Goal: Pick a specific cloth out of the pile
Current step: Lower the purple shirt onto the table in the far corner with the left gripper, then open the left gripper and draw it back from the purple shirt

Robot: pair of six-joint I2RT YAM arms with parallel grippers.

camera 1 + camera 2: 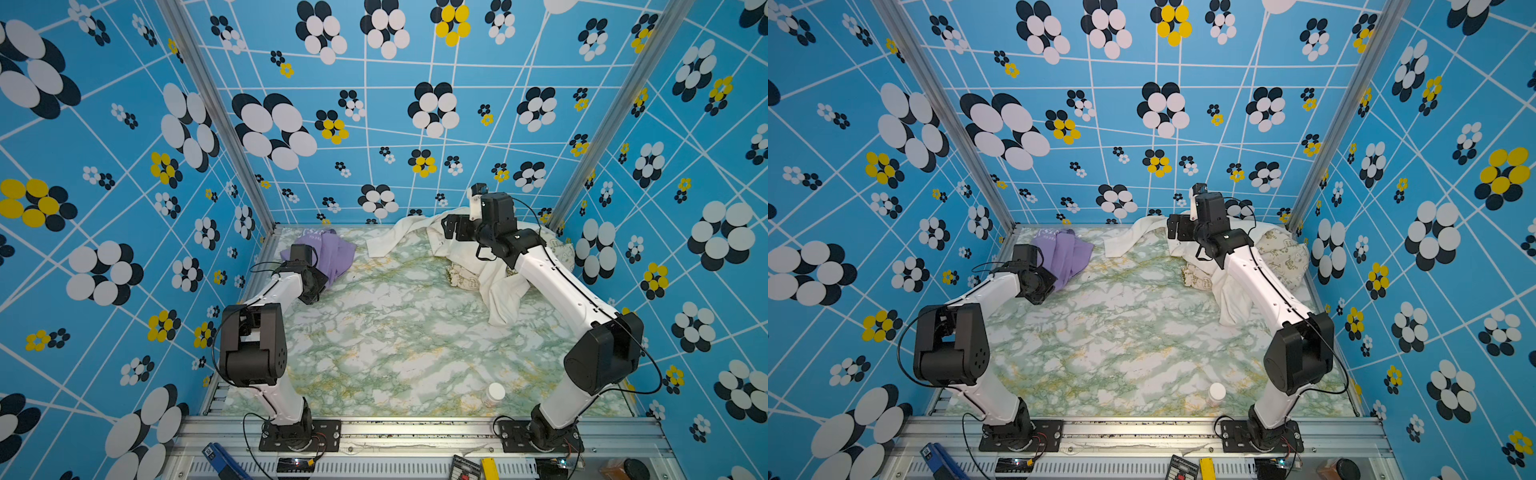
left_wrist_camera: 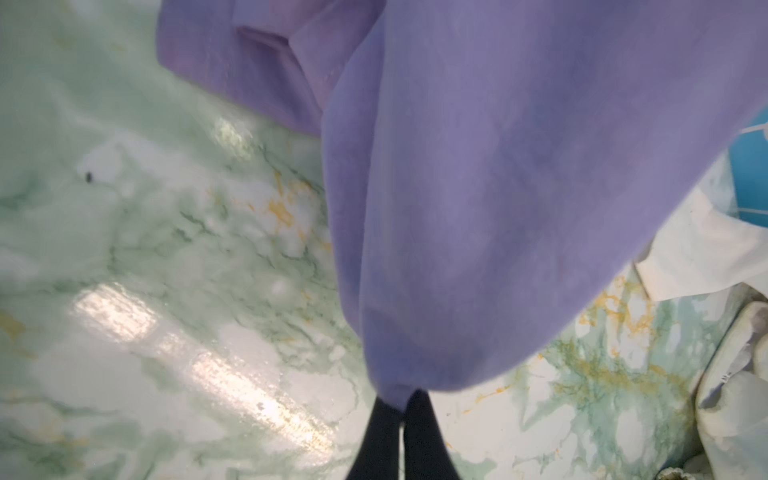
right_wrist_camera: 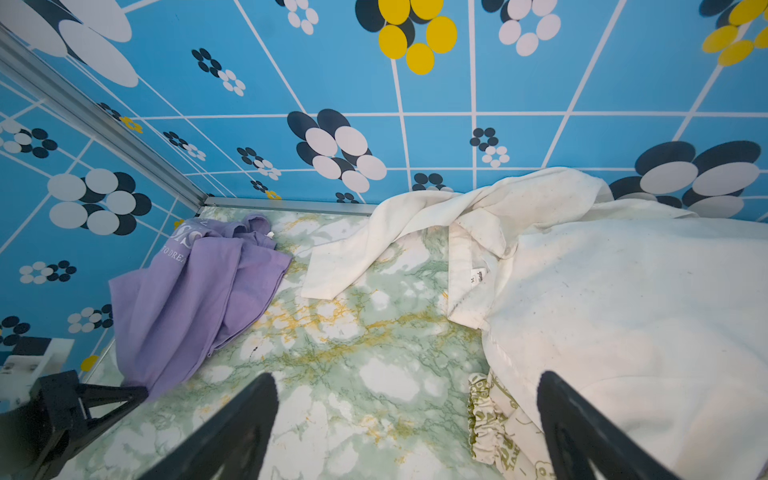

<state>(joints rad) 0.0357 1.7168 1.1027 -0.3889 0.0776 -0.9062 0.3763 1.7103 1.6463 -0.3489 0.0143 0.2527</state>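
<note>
Far left, left gripper [image 2: 402, 400] clamps the cloth [image 1: 338, 253]; far right, right gripper [image 3: 407, 378] hangs spread over the pile [image 1: 498, 286].

Blue walls [image 1: 457, 83] closed in the cell on three sides, printed with a white grid and flower clusters of white, black and yellow ovals. Aluminium posts [image 1: 217, 116] ran up the two back corners. The tabletop [image 1: 395, 340] had a glossy green-and-white marble pattern with yellow veins and caught a bright streak of glare [image 2: 216, 370]. A metal rail [image 1: 415, 428] edged its front.
</note>
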